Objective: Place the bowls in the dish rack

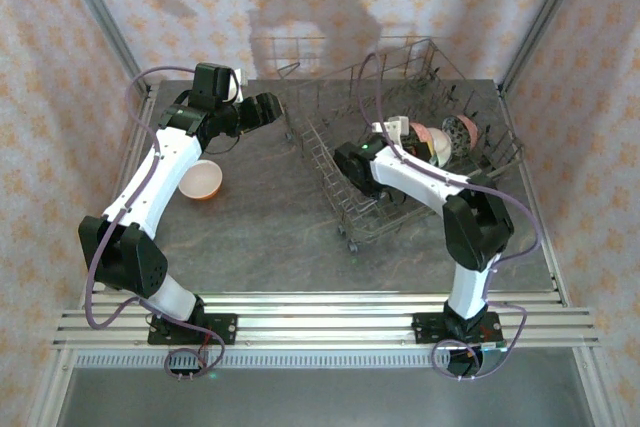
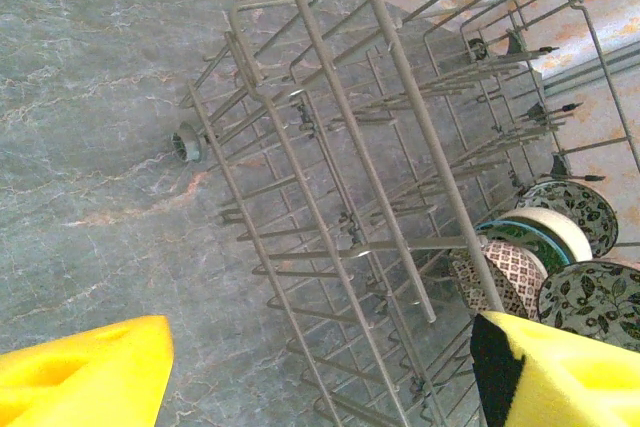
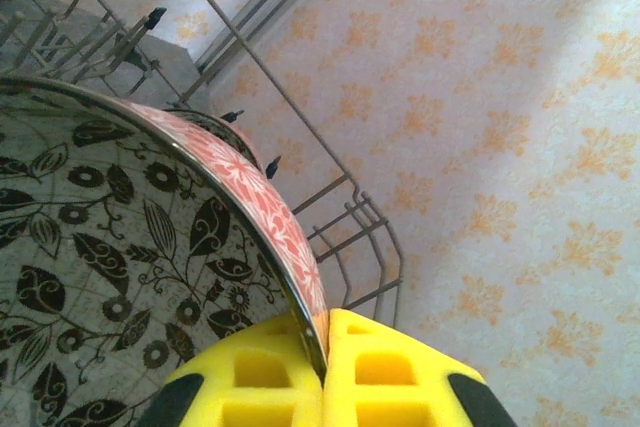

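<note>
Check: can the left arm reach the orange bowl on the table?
Probably yes: left gripper open and empty, orange bowl uncovered on the table beside that arm, outside the dish rack.

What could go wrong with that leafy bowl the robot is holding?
The right gripper pinches the leaf-patterned bowl only by its thin rim, so it might slip or swing. Other bowls stand close by in the dish rack, so it could knock against them or catch on a wire tine going down.

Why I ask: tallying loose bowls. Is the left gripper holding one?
No, the left gripper stands open, with nothing between its yellow fingers.
</note>
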Controlling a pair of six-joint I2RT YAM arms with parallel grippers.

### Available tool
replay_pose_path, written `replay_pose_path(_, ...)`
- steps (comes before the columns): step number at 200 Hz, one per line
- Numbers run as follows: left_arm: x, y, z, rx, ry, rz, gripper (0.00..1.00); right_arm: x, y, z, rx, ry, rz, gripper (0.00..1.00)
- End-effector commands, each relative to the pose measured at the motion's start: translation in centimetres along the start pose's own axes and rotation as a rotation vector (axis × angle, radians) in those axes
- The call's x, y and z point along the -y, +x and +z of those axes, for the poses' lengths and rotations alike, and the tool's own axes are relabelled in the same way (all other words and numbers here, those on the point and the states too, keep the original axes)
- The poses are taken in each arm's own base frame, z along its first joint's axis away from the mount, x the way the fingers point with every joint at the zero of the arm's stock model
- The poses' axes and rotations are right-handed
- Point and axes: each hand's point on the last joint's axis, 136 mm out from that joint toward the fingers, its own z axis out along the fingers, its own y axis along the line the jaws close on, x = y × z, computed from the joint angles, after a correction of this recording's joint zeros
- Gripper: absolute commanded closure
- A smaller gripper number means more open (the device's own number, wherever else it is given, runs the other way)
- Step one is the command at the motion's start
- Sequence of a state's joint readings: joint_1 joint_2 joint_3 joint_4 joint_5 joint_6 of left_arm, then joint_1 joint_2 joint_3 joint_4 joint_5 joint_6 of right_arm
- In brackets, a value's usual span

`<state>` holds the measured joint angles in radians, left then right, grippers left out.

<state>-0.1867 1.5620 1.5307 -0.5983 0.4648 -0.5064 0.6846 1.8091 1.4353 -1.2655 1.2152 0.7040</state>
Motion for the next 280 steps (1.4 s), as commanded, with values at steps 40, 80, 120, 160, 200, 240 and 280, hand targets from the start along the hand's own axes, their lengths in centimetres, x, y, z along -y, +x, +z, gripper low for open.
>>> replay_pose_path(40,0.5,-0.5,-0.5,0.004,0.012,0.003,0.21,2.6,-4.0,-3.2,0.053,-0.126,0.168,1.00)
replay_pose_path(80,0.7,-0.5,-0.3,0.005,0.018,0.000,0.21,0.7,-3.3,-3.4,0.057,-0.136,0.095,1.00)
replay_pose_path(120,0.8,-0.2,-0.2,-0.002,0.016,0.002,0.21,-1.8,-1.0,-3.1,0.030,-0.147,0.055,1.00)
replay_pose_path(160,1.0,0.0,-0.2,-0.006,0.017,0.005,0.21,-2.4,0.2,-3.2,0.045,-0.145,0.079,1.00)
replay_pose_path(200,1.1,-0.2,-0.3,-0.002,0.017,0.008,0.20,-2.8,-0.2,-4.1,0.080,-0.135,0.064,1.00)
replay_pose_path(240,1.4,0.0,-0.5,-0.003,0.019,0.013,0.20,-2.8,-0.4,-4.9,0.125,-0.110,0.057,1.00)
replay_pose_path(280,1.5,0.1,-0.6,0.002,0.019,0.014,0.20,-3.2,-0.1,-5.1,0.142,-0.073,0.004,1.00)
